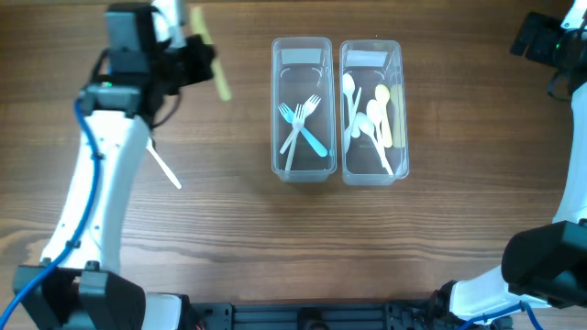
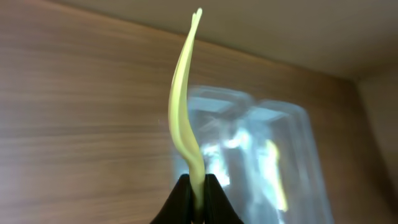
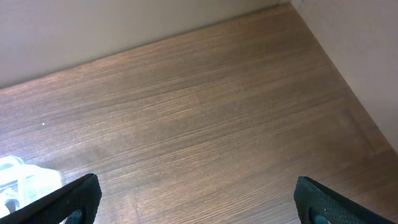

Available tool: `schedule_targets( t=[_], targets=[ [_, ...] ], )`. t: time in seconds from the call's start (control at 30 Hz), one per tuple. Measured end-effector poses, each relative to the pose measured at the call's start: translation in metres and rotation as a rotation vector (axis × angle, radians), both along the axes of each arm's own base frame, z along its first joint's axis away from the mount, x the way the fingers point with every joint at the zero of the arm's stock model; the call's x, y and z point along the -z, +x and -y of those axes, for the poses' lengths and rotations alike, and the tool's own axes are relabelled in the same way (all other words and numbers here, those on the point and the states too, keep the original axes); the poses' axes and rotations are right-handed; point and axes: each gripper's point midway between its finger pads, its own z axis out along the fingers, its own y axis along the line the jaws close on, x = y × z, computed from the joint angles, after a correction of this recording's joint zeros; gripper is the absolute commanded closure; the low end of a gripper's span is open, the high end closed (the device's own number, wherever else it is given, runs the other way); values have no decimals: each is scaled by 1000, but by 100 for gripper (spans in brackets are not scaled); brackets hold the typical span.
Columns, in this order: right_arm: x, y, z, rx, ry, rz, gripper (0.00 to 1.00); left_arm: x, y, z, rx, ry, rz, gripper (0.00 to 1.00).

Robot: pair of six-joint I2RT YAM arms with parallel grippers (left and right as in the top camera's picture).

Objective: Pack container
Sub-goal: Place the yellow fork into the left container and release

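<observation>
Left wrist view: pale yellow plastic utensil [image 2: 182, 106], likely light, thin, springy and slick, best taken near the middle, pinched by closed left gripper [image 2: 198, 186], aloft left of clear plastic containers [image 2: 249, 143]; right gripper [image 3: 196, 198] wide, empty.

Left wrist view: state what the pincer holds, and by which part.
The left pincer is shut on a yellow plastic utensil; which part of it is pinched is unclear.
</observation>
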Motion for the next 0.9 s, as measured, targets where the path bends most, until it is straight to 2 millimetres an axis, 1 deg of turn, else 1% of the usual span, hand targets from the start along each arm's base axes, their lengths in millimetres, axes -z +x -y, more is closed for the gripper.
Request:
schedule_targets(
  t=[0.03,0.07,0.13,0.2,0.3,0.37,0.4,0.53,0.6,0.67,0.7,0.73,0.8,0.83,0.9],
  targets=[
    [0,0,0,0,0,0,0,-2,-2,18,36,-11,8,95],
    [0,0,0,0,0,0,0,-2,-4,32,63,-18,12,95],
    [0,0,0,0,0,0,0,-4,-11,69,135,-33,27,96],
    [0,0,0,0,0,0,0,-1,-18,95,182,-30,25,96],
    [0,0,0,0,0,0,0,12,-28,122,218,3,6,96],
    [0,0,0,0,0,0,0,27,-31,135,228,38,-19,96],
    [0,0,0,0,0,0,0,39,-31,141,234,58,-39,96],
    [0,0,0,0,0,0,0,89,-28,152,239,120,-130,96],
    [0,0,0,0,0,0,0,123,-25,152,235,153,-194,96],
    [0,0,0,0,0,0,0,150,-24,151,231,180,-246,96],
    [0,0,0,0,0,0,0,164,-24,151,229,194,-274,93],
    [0,0,0,0,0,0,0,172,-24,150,227,203,-290,86],
    [0,0,0,0,0,0,0,186,-25,149,227,219,-316,68],
    [0,0,0,0,0,0,0,189,-25,149,224,218,-321,66],
    [0,0,0,0,0,0,0,187,-23,150,218,210,-315,57]
  ],
)
